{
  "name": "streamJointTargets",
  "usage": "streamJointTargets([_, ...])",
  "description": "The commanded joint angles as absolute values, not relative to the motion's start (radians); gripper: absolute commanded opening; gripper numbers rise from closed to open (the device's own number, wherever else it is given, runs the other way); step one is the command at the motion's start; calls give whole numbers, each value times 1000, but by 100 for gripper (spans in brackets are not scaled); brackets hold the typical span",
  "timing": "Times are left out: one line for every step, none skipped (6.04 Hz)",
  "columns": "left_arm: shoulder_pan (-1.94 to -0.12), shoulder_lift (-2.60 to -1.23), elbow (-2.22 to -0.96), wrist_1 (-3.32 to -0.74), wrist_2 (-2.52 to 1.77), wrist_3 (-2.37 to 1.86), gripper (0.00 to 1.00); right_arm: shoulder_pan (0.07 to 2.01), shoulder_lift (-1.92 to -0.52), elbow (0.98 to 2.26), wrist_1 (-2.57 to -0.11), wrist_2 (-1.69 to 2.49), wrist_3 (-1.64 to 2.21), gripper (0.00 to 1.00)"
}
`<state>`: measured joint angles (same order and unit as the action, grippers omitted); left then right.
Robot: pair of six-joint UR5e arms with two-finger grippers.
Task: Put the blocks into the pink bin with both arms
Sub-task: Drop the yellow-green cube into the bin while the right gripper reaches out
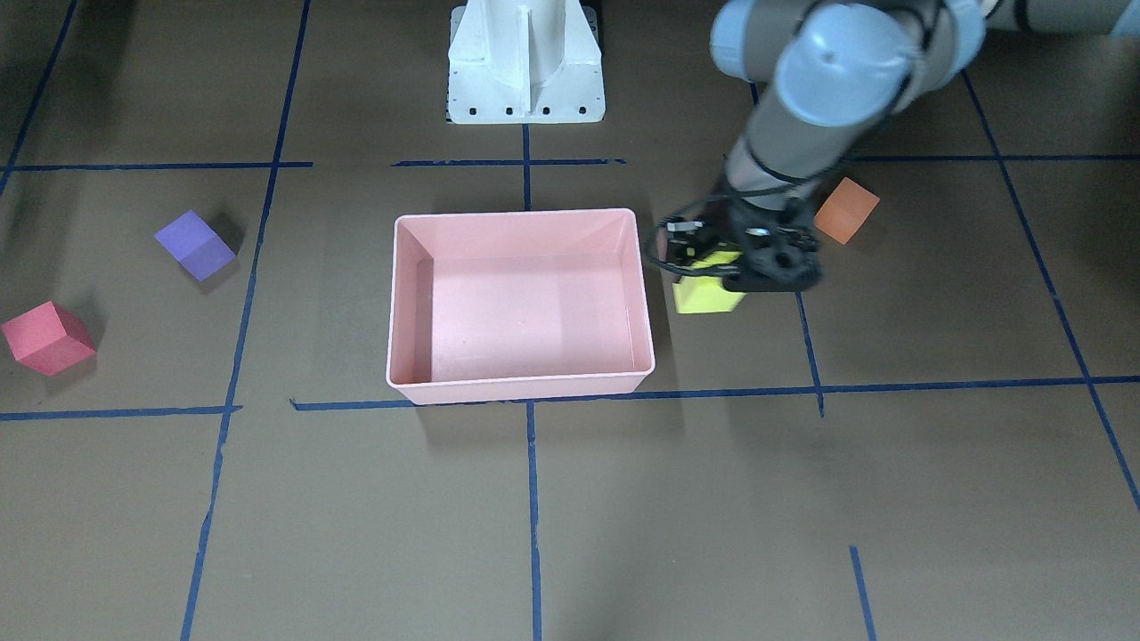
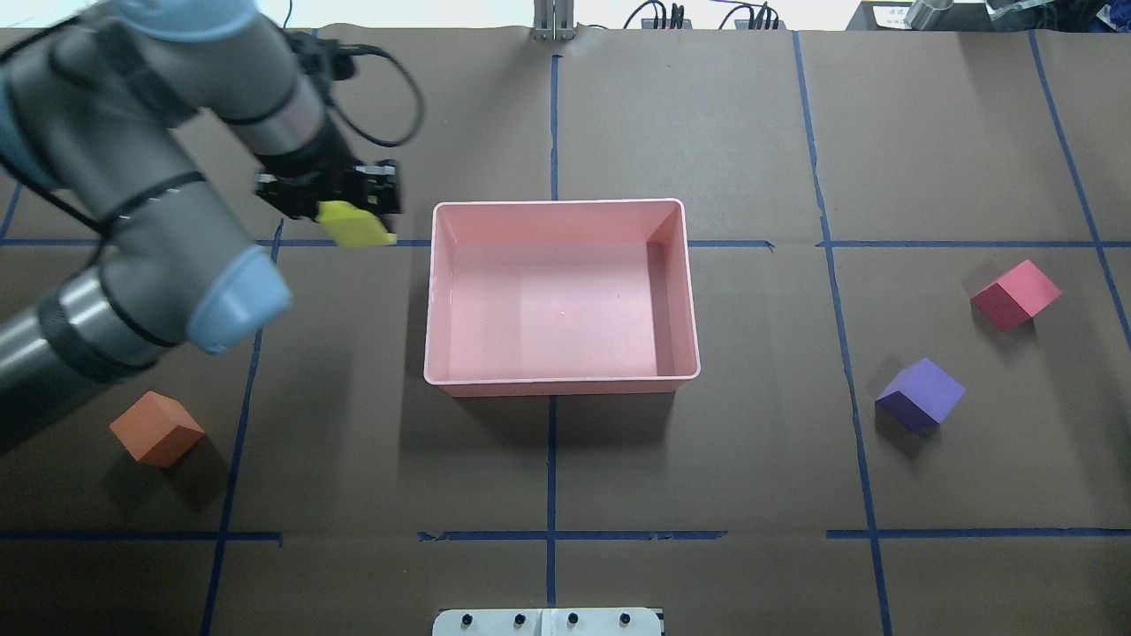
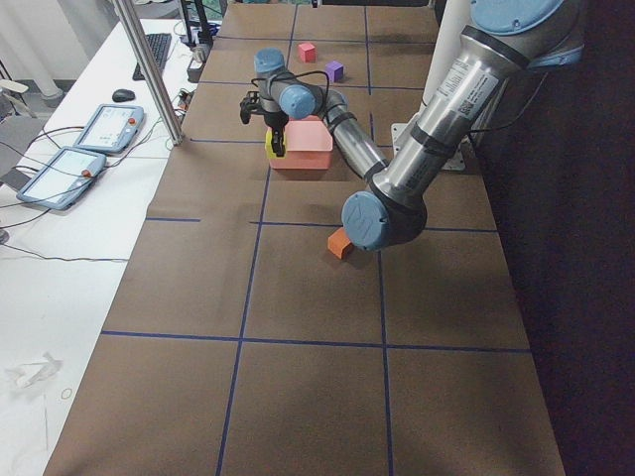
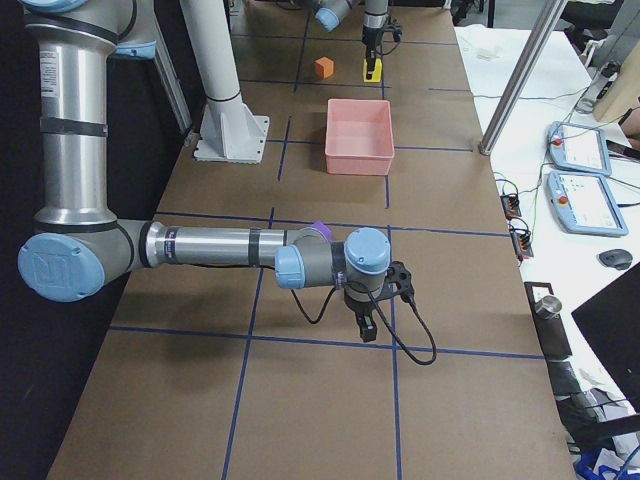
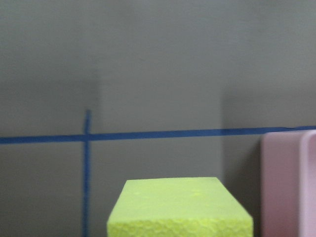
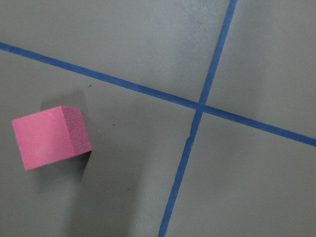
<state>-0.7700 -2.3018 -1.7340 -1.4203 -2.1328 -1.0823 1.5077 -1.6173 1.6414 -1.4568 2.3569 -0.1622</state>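
The left arm (image 2: pixel 132 212) reaches out over the table, and the right arm (image 4: pixel 200 245) stretches low along its own side. The pink bin (image 2: pixel 429 300) sits just beside the left gripper (image 2: pixel 353 212), on its inward side, and holds nothing. None of the four blocks is in, so the task looks barely begun.

The left gripper is clamped on the yellow-green block (image 2: pixel 356 225), which is short of the bin's rim and not over it. The orange block (image 2: pixel 156 428) lies near this gripper, on the robot's side of it. The purple block (image 2: pixel 919 395) and red block (image 2: pixel 1016 294) rest well apart from it, beyond the bin.

The overhead view shows the bare bin floor. The left wrist view shows only the held block's face with the bin wall close at one side, and no fingers. The right gripper (image 4: pixel 368 325) appears only in the exterior right view, where its jaws are apart. Its wrist camera looks down on the red block, off to one side.
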Motion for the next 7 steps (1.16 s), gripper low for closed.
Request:
streamJointTargets([-633,-2393,-1687,-1416,-2047,-1169,23,1494,-1589,1640,-1456,2358,-163,100])
streamJointTargets([-567,-2422,-1677,-1419,-1993,-1265,25,1494,-1583,1644,-1457,2359,-161,100])
streamJointTargets([-561,-2456,-1636,-1417,-1980,-1275,95,1491,-1577,1646,-1457,2361,-161,100])
streamJointTargets([-566,-2430,-1650,-1414,-1977,-1269,100,1450,-1574,1705,-1456,2373,-152,100])
streamJointTargets([-571,-2425,-1655,-1416,-1977,-1250,100,1396,-1545,1763,-1454,2372,-152,100])
streamJointTargets([-577,-2422,-1658,-1416,-1977,-1221,100,1331,-1543,1804,-1454,2367,-138,100])
streamJointTargets([-589,-2410,-1660,-1420,-1977,-1220,100,1287,-1555,1796,-1427,2353,-105,100])
